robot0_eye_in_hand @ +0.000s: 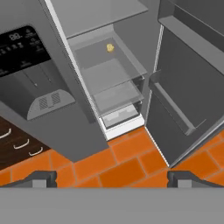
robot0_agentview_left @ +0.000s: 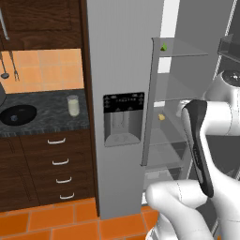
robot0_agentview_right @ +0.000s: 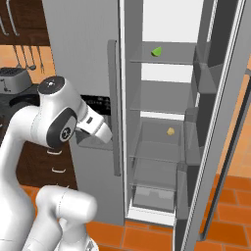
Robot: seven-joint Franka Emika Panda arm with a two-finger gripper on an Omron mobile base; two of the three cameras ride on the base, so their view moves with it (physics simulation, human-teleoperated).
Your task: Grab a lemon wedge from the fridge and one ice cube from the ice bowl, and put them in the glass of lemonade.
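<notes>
The fridge (robot0_agentview_right: 83, 44) stood open at frame right — a lemon wedge (robot0_agentview_right: 170, 131) on a middle shelf (robot0_agentview_right: 162, 138); the fingers (robot0_eye_in_hand: 41, 178) were released, grasping nothing.

Fridge (robot0_agentview_right: 83, 44) right door (robot0_agentview_right: 215, 147) swung wide; compartment open to my claw (robot0_eye_in_hand: 112, 178). Glass shelves (robot0_agentview_right: 159, 117) divide it. Closed left door with dispenser (robot0_agentview_left: 123, 119) blocks the left.
</notes>
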